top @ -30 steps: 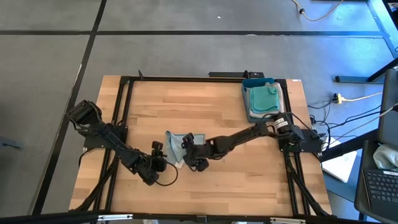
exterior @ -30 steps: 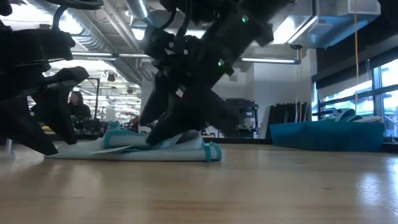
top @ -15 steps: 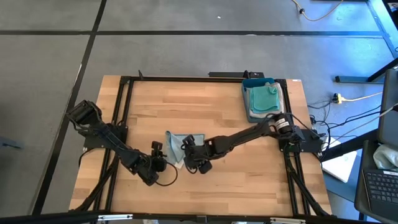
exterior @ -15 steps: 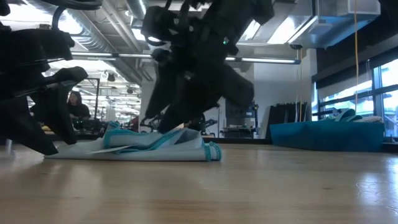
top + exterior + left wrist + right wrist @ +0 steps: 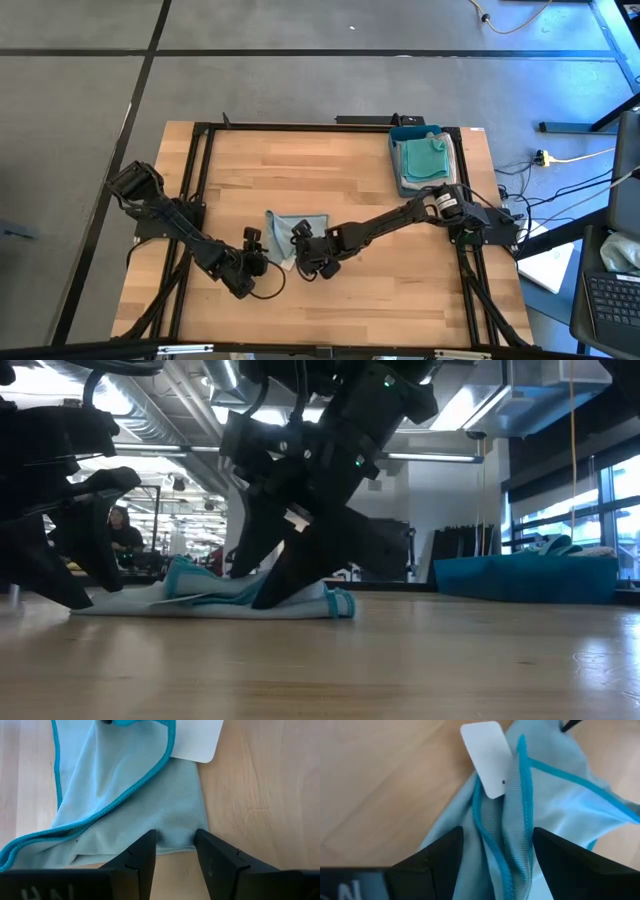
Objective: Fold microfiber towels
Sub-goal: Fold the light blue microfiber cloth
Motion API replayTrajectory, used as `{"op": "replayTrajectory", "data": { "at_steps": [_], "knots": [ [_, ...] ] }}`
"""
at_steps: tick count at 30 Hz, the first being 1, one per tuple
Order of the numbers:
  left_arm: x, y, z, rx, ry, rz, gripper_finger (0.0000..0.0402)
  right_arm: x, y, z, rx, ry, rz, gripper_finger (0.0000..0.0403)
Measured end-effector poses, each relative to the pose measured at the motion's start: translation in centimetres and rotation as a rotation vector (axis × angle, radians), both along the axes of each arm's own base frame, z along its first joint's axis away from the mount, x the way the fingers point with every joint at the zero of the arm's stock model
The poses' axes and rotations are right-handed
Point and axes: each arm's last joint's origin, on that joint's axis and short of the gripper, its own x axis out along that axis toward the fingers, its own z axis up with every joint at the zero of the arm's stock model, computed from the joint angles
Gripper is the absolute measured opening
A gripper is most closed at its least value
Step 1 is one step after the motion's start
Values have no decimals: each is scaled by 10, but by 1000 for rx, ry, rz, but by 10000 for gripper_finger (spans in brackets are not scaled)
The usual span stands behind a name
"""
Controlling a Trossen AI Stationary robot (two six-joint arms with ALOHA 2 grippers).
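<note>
A pale blue microfiber towel with a teal hem lies loosely folded on the wooden table, left of centre. Its white tag rests on the wood. My left gripper stands open at the towel's near left corner, one finger on each side of that corner. My right gripper is open over the towel's near right part. A raised fold of the hem runs up between its wide-set fingers. In the low view both grippers slant down to the towel. My left gripper has the towel's corner lying flat between its fingertips, which slant down from the near left. Whether the fingertips touch the cloth I cannot tell. My right gripper straddles the raised hem fold, and I cannot tell whether it touches it.
A blue tray with more folded towels stands at the far right of the table and shows at the right in the low view. Bare wood lies all round the towel. A person sits far behind the table.
My right gripper has tipped up off the towel and come down on it again a little nearer the table's near edge. The towel's top layer rose under it and now lies lower. My left gripper has kept still.
</note>
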Motion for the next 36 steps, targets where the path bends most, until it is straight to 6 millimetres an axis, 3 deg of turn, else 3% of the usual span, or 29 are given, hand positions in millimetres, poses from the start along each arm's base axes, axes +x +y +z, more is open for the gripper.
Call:
{"op": "replayTrajectory", "data": {
  "at_steps": [19, 36],
  "knots": [
    [0, 0, 0, -2, -3, 1, 135, 8, -5, 12, -33, -50, 8, 242],
    [0, 0, 0, -5, -5, 5, 135, 11, -7, 20, 67, -19, -14, 242]
  ]
}}
